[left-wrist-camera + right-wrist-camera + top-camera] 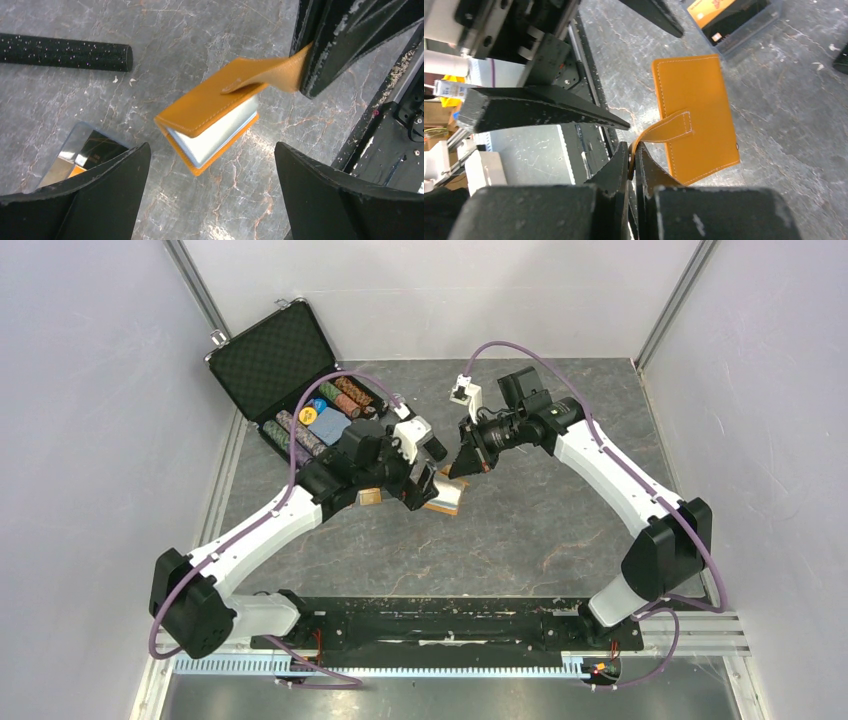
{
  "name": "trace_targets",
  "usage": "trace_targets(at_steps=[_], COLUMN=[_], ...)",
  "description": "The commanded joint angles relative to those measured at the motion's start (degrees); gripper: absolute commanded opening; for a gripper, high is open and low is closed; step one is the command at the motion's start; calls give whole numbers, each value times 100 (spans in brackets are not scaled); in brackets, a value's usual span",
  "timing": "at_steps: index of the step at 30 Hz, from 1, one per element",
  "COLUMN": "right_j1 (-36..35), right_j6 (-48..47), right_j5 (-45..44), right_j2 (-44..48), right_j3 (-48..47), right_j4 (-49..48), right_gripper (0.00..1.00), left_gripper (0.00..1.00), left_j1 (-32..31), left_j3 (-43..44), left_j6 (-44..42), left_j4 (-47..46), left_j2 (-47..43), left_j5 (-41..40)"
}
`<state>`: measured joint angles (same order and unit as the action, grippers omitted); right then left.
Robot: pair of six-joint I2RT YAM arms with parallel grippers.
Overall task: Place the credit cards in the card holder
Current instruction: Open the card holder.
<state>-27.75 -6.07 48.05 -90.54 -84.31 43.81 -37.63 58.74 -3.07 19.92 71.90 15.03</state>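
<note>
The orange card holder (210,117) hangs in the air over the marble table with its top flap raised a little, and the light blue lining shows in the gap. My right gripper (631,155) is shut on the holder's strap (671,129) and holds it up. My left gripper (211,150) is just beside the holder (447,497), jaws wide apart, nothing between them. The credit cards, one gold-tan (709,10) and one black (744,17), lie in a clear tray (67,145) beside the holder.
An open black chip case (285,375) with stacked chips stands at the back left. A black speckled cylinder (65,51) lies on the table beyond the tray. The left arm's finger (549,107) reaches close beside my right gripper.
</note>
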Motion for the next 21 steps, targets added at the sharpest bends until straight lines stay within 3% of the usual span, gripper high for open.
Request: trace_targets(at_steps=[1, 15, 19, 21], right_j1=[6, 23, 41, 64], right_j6=[33, 35, 19, 26], right_j5=[656, 884, 1004, 974], right_j2=[72, -60, -159, -181], right_j3=[-87, 281, 352, 393], right_j4=[-262, -359, -362, -365], right_gripper=[0, 0, 0, 0], left_gripper=[100, 99, 90, 78], left_j1=[10, 10, 14, 18], left_j3=[-83, -86, -151, -116], left_j6=[-347, 118, 245, 426], left_j4=[-1052, -1741, -1836, -1843], left_j2=[139, 856, 824, 835], left_j5=[387, 434, 475, 496])
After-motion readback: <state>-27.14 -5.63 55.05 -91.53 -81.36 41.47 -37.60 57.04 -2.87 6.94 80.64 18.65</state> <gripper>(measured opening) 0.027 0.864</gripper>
